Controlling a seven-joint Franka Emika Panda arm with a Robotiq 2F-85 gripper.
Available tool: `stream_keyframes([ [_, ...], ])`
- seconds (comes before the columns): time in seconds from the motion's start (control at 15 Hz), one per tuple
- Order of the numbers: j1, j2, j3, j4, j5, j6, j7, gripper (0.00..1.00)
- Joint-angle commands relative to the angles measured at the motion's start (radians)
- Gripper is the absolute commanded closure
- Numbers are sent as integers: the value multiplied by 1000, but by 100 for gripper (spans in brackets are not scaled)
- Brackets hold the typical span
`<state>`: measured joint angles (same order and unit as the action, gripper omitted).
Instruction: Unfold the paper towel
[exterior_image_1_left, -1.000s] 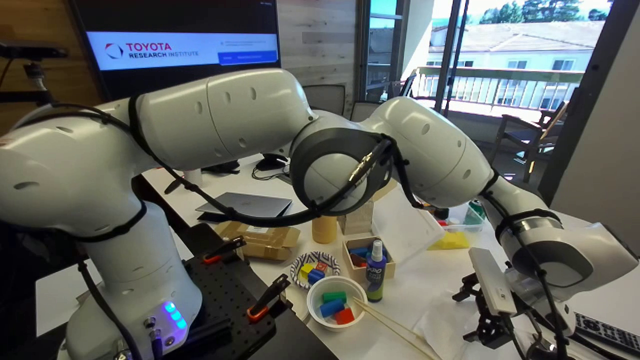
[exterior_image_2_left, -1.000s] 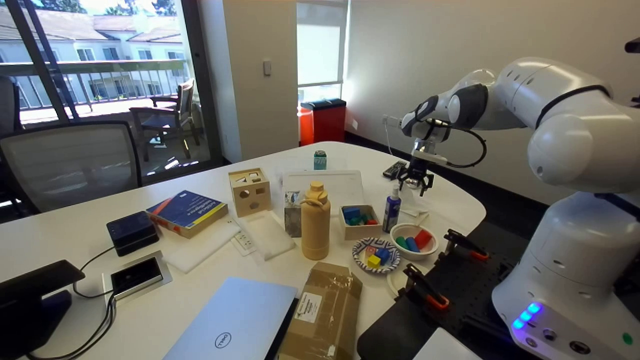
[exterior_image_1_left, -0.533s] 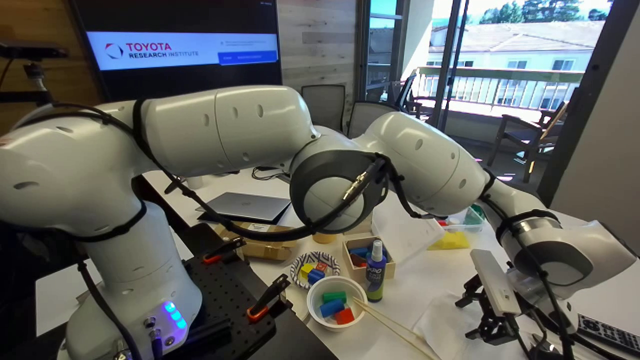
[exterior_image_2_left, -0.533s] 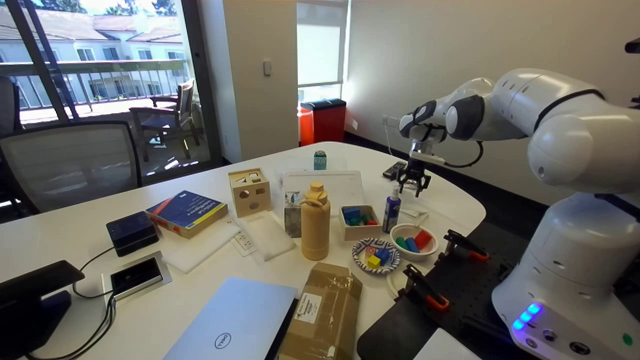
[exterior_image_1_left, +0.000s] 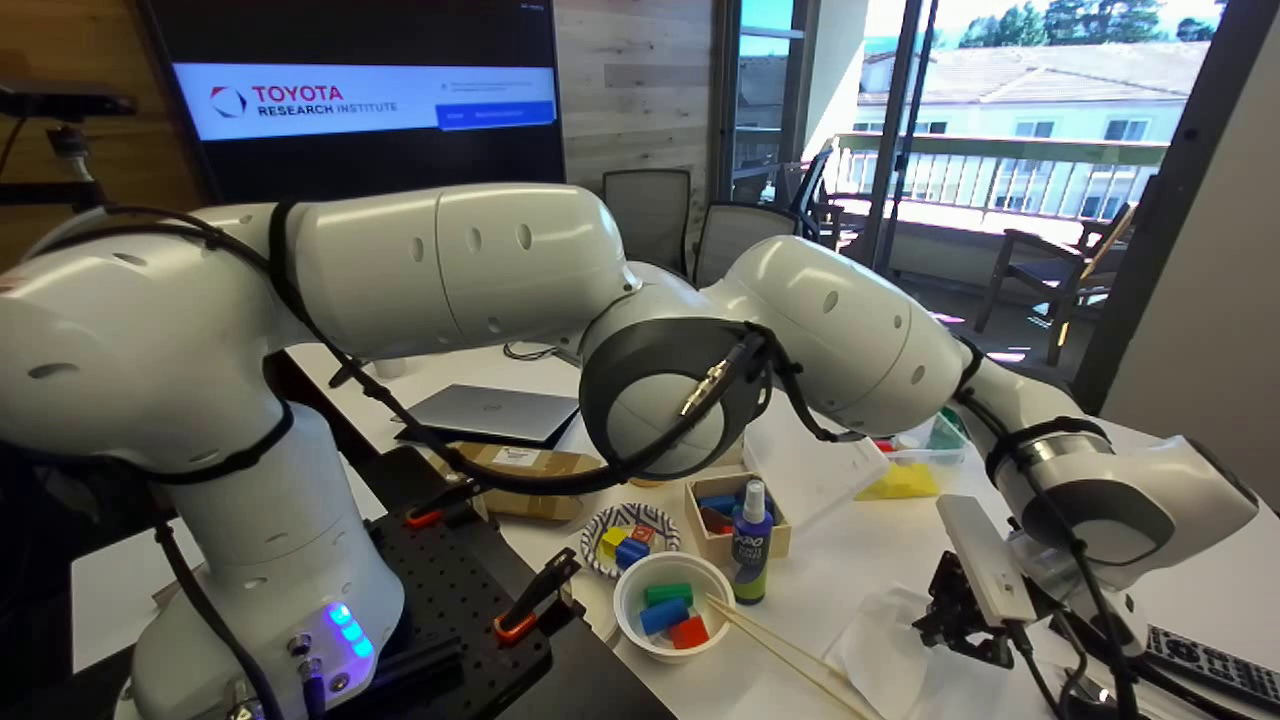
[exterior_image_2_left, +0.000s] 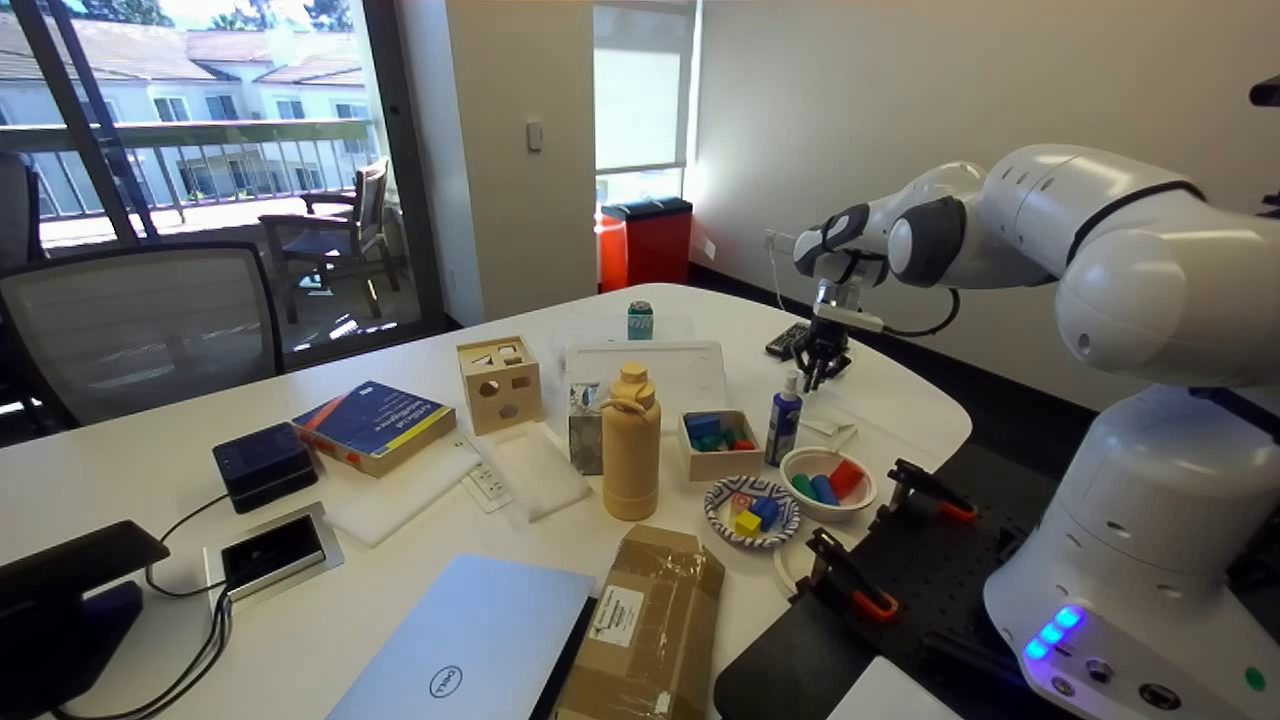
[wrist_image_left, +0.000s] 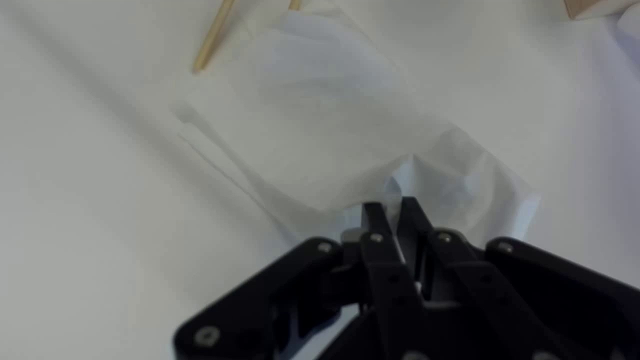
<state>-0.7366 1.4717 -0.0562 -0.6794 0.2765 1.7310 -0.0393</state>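
Together, two jaws pinch one paper towel (wrist_image_left: 335, 125).

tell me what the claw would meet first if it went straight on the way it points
The paper towel, most likely: in the wrist view it lies ahead of the claw, and some of it shows between the close-set jaws. Depth is unclear; the two may already touch.

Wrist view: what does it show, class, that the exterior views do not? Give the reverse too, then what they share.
Only the wrist view shows a gathered bit of the paper towel between the jaws of the gripper, seemingly shut on it; from outside that is too small to tell.
Only the exterior views show the white bowl holding blocks, the remote control and the laptop.
All share gripper, paper towel and tabletop.
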Motion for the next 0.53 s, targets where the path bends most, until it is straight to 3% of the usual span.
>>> stream_keyframes([
  [0.0, -4, 0, 18, 20, -19, -18, 10, 100],
  [0.47, 16, 0, 34, 61, -2, -57, 124, 100],
])
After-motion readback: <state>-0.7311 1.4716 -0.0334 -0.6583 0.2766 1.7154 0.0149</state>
